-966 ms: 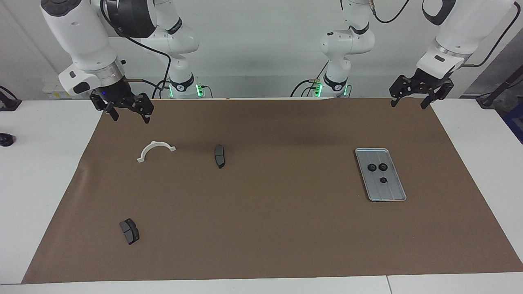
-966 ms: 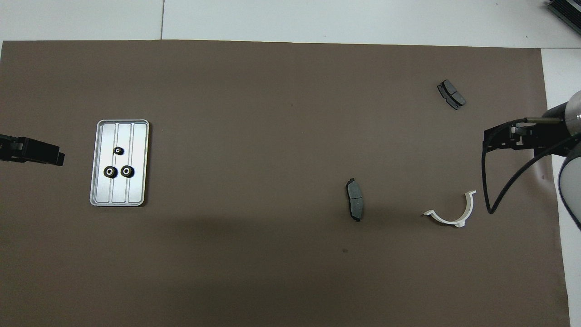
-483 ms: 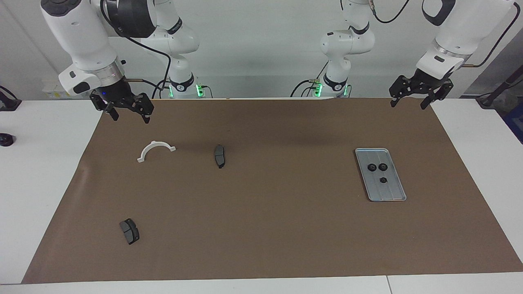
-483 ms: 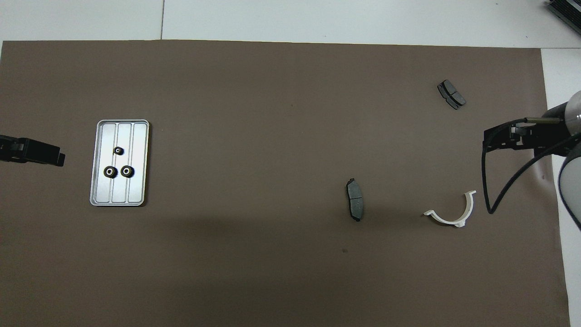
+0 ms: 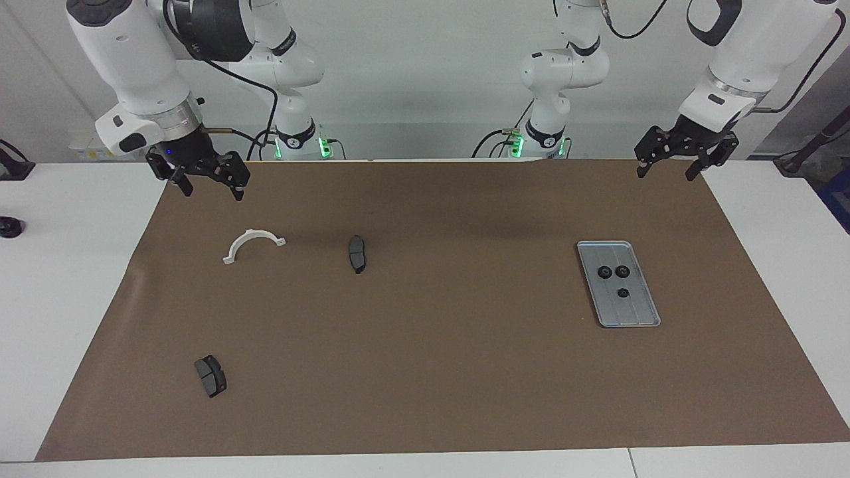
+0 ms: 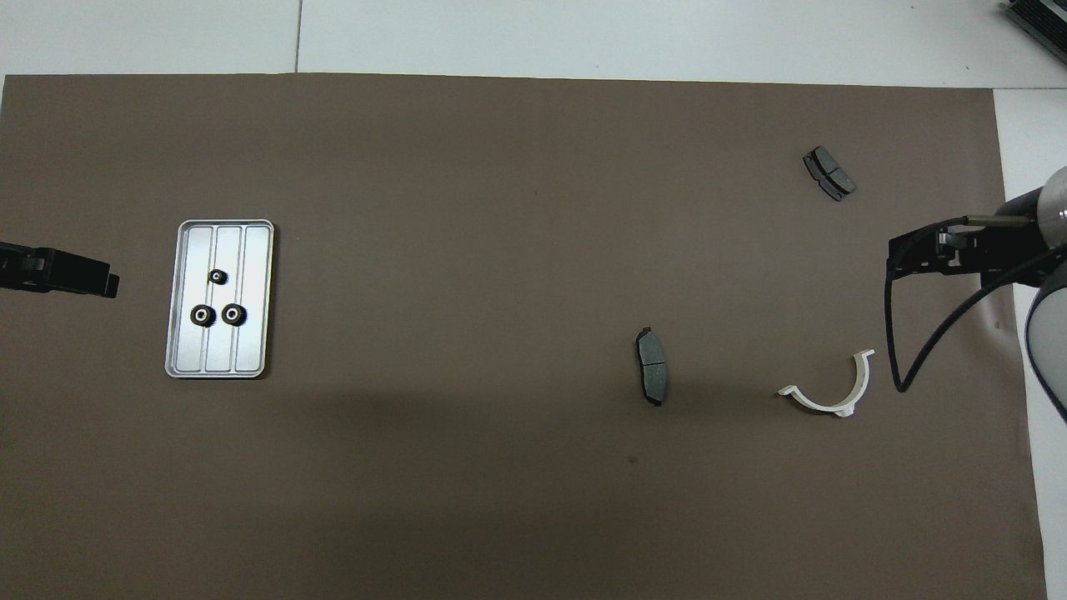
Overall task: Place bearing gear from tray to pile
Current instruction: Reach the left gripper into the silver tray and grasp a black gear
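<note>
I see three bearing gears (image 5: 615, 277) on the tray (image 5: 637, 312) toward the mat's (image 5: 425, 372) left-arm edge, left gripper (image 5: 666, 166) and right gripper (image 5: 211, 187) both spread, raised over the mat's left and right ends

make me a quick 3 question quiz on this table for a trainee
1. How many black gears lie in the tray?
2. True or false: the left tool is holding a gear.
3. Which lies nearest the robots: A) the white half-ring bracket, B) the brake pad at the table's middle, C) the brake pad toward the right arm's end?

Key
1. Three.
2. False: it hangs open and empty, up over the brown mat's edge; the right tool is open too.
3. A, though B lies only slightly farther.
</note>
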